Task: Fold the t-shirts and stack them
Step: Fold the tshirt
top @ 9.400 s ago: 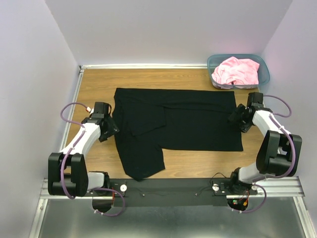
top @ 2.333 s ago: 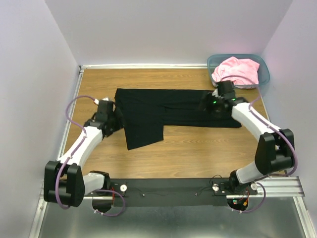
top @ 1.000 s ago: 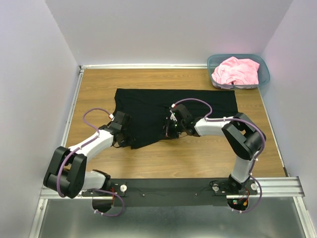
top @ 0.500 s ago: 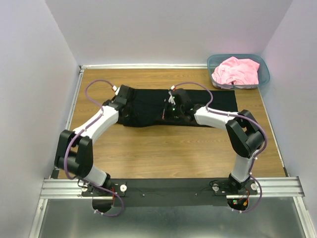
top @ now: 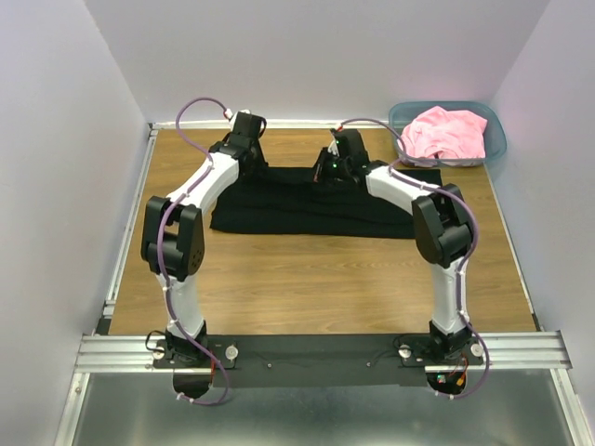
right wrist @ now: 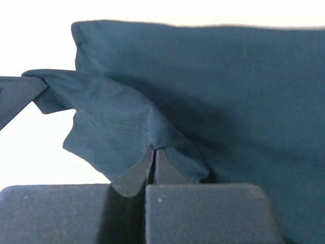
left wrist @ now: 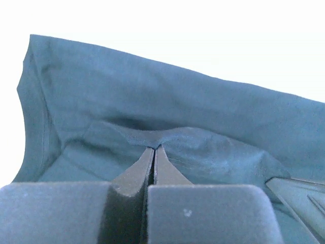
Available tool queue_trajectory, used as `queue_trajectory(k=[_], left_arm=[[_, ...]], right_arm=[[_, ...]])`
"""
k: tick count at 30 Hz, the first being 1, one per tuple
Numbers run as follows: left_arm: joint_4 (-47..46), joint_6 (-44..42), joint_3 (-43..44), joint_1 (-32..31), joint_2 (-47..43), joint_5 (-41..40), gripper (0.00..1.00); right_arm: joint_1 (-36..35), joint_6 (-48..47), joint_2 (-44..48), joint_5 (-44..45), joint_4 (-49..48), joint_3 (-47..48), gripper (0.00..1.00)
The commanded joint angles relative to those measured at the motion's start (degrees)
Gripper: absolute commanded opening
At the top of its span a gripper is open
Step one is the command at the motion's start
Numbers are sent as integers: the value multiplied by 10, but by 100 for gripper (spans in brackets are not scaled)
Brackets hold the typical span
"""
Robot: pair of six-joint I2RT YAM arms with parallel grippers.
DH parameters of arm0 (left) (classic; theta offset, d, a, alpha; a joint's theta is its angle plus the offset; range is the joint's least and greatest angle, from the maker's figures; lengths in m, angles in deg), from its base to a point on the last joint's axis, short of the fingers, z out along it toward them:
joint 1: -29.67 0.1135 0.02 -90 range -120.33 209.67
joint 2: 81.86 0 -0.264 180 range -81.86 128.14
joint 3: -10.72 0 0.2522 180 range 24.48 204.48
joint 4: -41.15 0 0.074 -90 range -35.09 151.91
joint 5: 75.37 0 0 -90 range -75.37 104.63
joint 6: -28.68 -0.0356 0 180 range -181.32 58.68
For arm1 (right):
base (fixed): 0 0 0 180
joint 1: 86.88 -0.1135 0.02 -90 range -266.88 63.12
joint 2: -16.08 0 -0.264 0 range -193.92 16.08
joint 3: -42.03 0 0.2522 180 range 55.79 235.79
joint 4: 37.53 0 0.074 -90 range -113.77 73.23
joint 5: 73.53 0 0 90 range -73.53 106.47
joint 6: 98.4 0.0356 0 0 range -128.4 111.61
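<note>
Your left tool (top: 249, 154) is clenched on a fold of the black t-shirt (top: 307, 200); in the left wrist view the two fingers (left wrist: 137, 173) meet with a ridge of cloth pinched at their tips, and the left tool (left wrist: 154, 150) has the black t-shirt (left wrist: 167, 101) spreading away above it. Your right tool (top: 335, 170) is clamped the same way: in the right wrist view the right tool (right wrist: 153, 149) grips a puckered bit of the black t-shirt (right wrist: 218, 76), with a loose flap hanging off to the left. From above, both arms reach far across the desk (top: 307, 279), and both tools sit at the far edge of the black t-shirt, the left one near its left end and the right one around its middle. The shirt lies as a wide, low band across the far half of the desk, its near edge fairly straight. The pink t-shirt (top: 444, 133) is bunched up inside the teal bin (top: 499, 141) at the far right corner, just beyond the right end of the black one.
</note>
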Motion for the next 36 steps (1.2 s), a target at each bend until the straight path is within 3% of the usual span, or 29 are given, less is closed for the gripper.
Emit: queue_trajectory(k=[1,8,21,36], left_arm=[[-31,-14,29,16,31,-4,0],[-65,-10,23,29,63,33,0],[-87,4,-13,41,74,60,0],[-46,9,-14,60,56,60,0]], right_arm=[[4,-57,-48,7,21,74,1],[11,-91,-94,22,28,116,1],[23,-86,-104,29,29,96,4],[28,-31,-105,-24,38,90,4]])
